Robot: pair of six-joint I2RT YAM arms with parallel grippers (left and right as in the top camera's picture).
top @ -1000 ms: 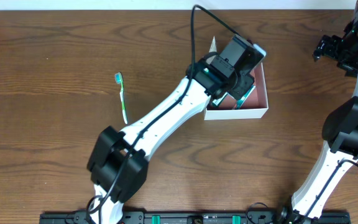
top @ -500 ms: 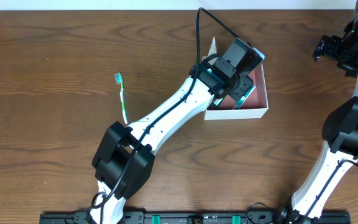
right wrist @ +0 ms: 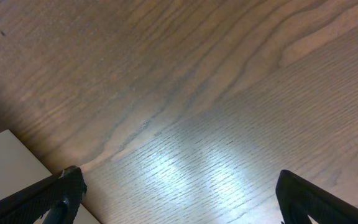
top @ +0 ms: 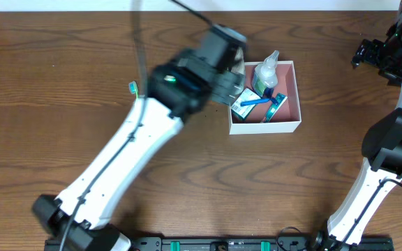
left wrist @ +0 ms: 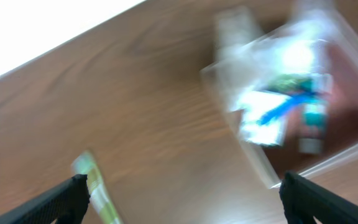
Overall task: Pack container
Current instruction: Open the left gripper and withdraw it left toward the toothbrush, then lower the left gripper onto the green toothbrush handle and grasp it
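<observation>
The container [top: 265, 127], a shallow white-walled box with a pink inside, sits right of the table's middle. In it lie a clear bottle [top: 265, 70], a blue-handled item [top: 258, 102], a teal item [top: 276, 106] and a white packet [top: 242, 107]. My left gripper [left wrist: 185, 194] is open and empty, blurred by motion, just left of the container [left wrist: 225, 102]. A green toothbrush [top: 132, 87] lies on the wood to the left, and shows by my left finger as a green toothbrush [left wrist: 95, 186]. My right gripper [right wrist: 179, 193] is open over bare wood at the far right edge.
The right arm [top: 386, 160] stands along the table's right side, its gripper head [top: 372, 54] near the back corner. A pale flat surface [right wrist: 5, 165] shows at the lower left of the right wrist view.
My left gripper has opened and swung back to the left off the container, uncovering the items inside. The right arm has not moved.
</observation>
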